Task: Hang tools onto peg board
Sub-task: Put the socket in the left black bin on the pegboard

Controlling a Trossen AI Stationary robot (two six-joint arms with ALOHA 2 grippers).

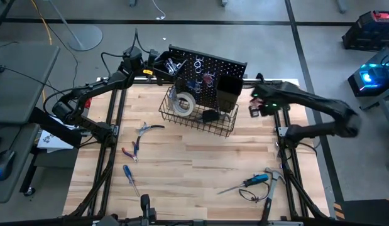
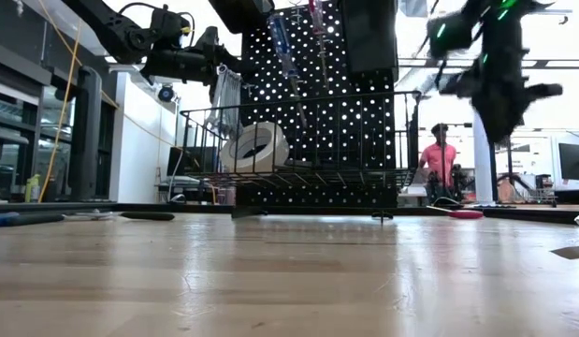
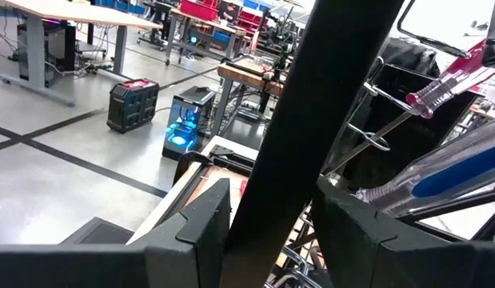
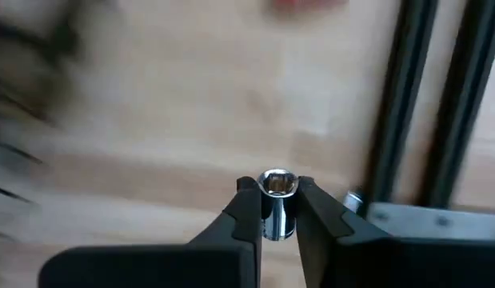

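My right gripper is clamped on a small silver socket, its open hex mouth facing toward my wrist, one dark finger pressed against each side of it. That gripper hangs in the air to the right of the peg board, over the far right part of the wooden table, beside the black frame rail.

My left gripper is at the far left end of the peg board. Its jaws stand partly apart with the board's dark upright edge between them; whether the fingers actually press that edge I cannot tell.

The peg board stands tilted at the far middle of the table. On it I count one wire basket in front, holding one white tape roll, and one black bin to the right. A few silver wrenches and a blue-handled and a red-handled screwdriver hang on its face; their exact number I cannot make out.

On the table, left side: two pairs of pliers, one silver and one red-handled, and one blue-handled screwdriver nearer. Near right: one blue-handled screwdriver and one claw hammer.
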